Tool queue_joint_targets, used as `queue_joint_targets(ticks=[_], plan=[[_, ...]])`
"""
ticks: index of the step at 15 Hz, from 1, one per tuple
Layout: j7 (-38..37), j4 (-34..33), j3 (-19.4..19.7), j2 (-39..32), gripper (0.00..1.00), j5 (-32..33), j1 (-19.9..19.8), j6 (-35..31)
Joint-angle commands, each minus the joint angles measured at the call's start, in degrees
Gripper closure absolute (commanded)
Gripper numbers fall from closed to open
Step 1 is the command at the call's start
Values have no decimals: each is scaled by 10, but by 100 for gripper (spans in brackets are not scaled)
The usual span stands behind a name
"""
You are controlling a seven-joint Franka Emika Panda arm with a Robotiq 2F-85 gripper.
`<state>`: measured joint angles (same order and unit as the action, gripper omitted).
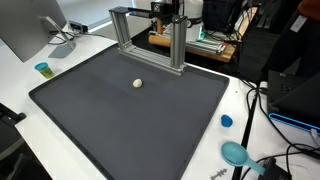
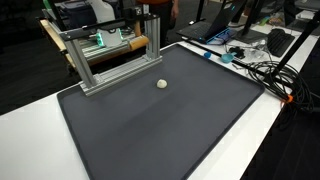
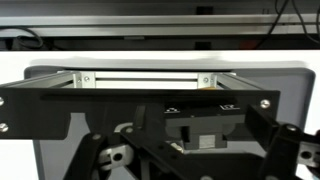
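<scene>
One small white ball (image 1: 138, 84) on the black mat (image 1: 130, 125), my tool (image 3: 190, 150) wide open and empty. Reckon a sloppy touch rolls it away, or I clip the aluminium frame (image 1: 145, 12).

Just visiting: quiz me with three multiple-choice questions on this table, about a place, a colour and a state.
1. Where does the small ball lie? A on the dark mat; B on the floor; C in a bowl.
2. What colour is it? A red; B off-white; C green.
3. How does the gripper stand? A shut on the ball; B shut on a spoon; C open, empty.
Answers: A, it rests on the mat; B, pale in both exterior views; C, fingers apart in the wrist view.
</scene>
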<state>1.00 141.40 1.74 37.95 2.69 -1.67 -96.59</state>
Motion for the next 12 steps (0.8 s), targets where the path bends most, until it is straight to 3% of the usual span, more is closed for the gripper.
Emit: queue_joint_targets(ticks=[1, 12], plan=[[-19, -2, -6, 0, 0, -11, 1, 1], [-46, 2, -15, -1, 0, -24, 3, -18]])
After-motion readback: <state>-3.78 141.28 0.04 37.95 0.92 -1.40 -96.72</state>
